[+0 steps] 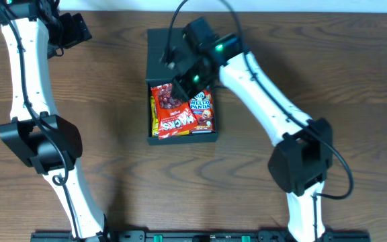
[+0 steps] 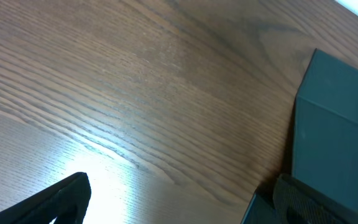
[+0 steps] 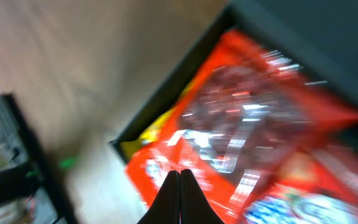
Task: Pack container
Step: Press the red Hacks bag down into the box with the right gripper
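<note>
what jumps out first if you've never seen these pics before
The bright red snack bag catches the eye first. It lies in the open black container at the middle of the table, beside a Hello Panda box. The right hand hangs just above the bag with its fingers pressed together, while the left hand is open, far off at the top left over bare wood.

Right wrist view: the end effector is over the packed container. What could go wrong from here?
1. The shut right end effector hangs close over the red packet; a low sweep could drag it out of the container.
2. The right arm covers part of the open lid flap; it might catch the flap and shift the container.
</note>
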Controlling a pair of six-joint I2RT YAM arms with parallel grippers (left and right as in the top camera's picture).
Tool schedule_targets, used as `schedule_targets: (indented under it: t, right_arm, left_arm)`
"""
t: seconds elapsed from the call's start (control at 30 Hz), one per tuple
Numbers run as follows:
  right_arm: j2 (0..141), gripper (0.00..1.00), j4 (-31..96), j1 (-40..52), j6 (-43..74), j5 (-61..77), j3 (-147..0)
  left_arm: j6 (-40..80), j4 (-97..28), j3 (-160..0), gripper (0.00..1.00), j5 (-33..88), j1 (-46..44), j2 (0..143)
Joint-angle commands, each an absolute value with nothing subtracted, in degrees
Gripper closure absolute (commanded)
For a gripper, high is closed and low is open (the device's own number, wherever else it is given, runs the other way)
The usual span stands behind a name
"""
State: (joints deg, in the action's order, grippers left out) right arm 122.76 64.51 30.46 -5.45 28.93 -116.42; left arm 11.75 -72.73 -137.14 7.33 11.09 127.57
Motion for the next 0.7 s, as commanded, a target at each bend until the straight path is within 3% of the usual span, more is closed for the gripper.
schedule_targets:
  t: [0.0, 0.27, 0.67]
  right_arm:
    - [122.26, 0.99, 65.14, 26.89, -6.92, 21.17, -116.31]
    - [123.50, 0.98, 61.19, 26.48, -6.94, 25.10, -106.80]
    - [125.64, 0.99, 59.83, 33.58, -7.35, 24.84, -106.17]
  left_arm:
    - [10.70, -73.10, -138.26, 0.05, 7.49, 11.22, 126.41]
    - [10.72, -73.06, -138.26, 0.05, 7.51, 11.22, 126.41]
    - [10.72, -73.12, -138.26, 0.05, 7.51, 11.22, 126.41]
